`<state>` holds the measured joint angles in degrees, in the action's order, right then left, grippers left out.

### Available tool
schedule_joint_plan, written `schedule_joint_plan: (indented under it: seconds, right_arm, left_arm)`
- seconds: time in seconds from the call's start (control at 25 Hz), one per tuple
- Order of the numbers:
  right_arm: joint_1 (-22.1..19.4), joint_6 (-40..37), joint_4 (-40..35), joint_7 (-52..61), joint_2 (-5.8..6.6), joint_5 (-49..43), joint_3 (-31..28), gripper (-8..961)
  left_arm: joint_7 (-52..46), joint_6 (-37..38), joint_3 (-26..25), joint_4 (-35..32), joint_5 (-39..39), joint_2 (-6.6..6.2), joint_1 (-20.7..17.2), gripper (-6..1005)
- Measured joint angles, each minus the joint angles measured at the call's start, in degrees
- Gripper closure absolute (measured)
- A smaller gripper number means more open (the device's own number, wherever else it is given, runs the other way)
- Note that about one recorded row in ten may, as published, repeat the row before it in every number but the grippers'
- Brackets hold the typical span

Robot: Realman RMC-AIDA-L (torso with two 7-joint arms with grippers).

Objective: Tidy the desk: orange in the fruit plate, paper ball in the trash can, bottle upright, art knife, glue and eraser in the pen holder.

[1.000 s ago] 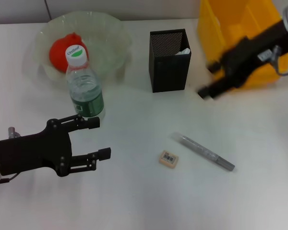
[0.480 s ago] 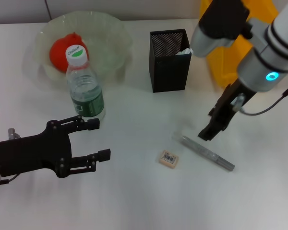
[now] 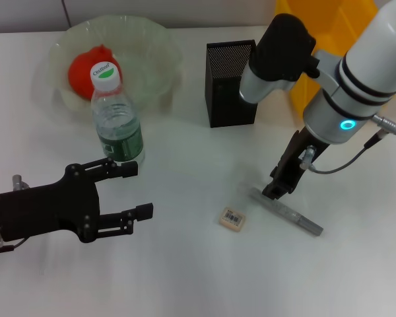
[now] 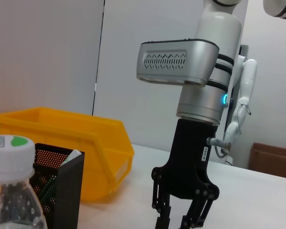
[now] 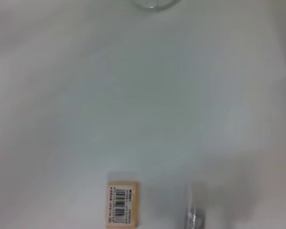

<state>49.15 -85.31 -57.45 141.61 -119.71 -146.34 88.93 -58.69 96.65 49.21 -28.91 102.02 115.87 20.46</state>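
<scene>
The orange lies in the pale fruit plate. The water bottle stands upright in front of the plate. The black mesh pen holder holds something white. A tan eraser and a grey stick-shaped tool lie on the table. My right gripper points down, open, just above the tool's far end; it also shows in the left wrist view. The right wrist view shows the eraser and the tool's clear tip. My left gripper is open and empty beside the bottle. No paper ball shows.
A yellow bin stands at the back right behind the right arm. The white table has its far edge behind the plate and the bin.
My right arm has swung from over the yellow bin down and toward the table's middle, ending above the grey tool. The left arm has not moved.
</scene>
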Motion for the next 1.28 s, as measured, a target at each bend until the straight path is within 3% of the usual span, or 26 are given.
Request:
schedule_joint_plan:
  seconds: [0.84, 0.92, 1.08, 1.16, 1.2, 1.24, 1.28]
  right_arm:
    - [0.1, 5.5, 2.8, 2.2, -0.15, 3.4, 10.0, 679]
    - [-0.1, 5.5, 2.4, 2.2, -0.17, 3.8, 9.8, 729]
    - [-1.8, 3.3, -1.6, 2.2, 0.10, 5.0, 7.1, 805]
    - [-5.2, 0.2, -9.1, 1.7, 0.25, 6.2, -0.5, 806]
    - [-5.2, 0.2, -9.1, 1.7, 0.25, 6.2, -0.5, 807]
    - [-8.1, -0.3, -13.6, 0.4, 0.34, 9.6, -7.0, 807]
    - [-8.1, -0.3, -13.6, 0.4, 0.34, 9.6, -7.0, 808]
  left_arm:
    - [0.2, -0.3, 0.0, 0.2, -0.4, 0.24, -0.6, 213]
    - [0.3, -0.3, 0.0, 0.3, -0.4, 0.22, -0.7, 213]
    - [0.5, -0.2, 0.0, 0.4, -0.4, 0.13, -0.8, 213]
    - [0.6, 0.0, 0.0, 0.3, -0.4, 0.09, -1.2, 213]
    - [0.6, 0.0, 0.0, 0.3, -0.4, 0.09, -1.2, 213]
    - [0.6, 0.0, 0.0, 0.3, -0.4, 0.08, -1.4, 213]
    - [0.6, 0.0, 0.0, 0.2, -0.4, 0.08, -1.5, 213]
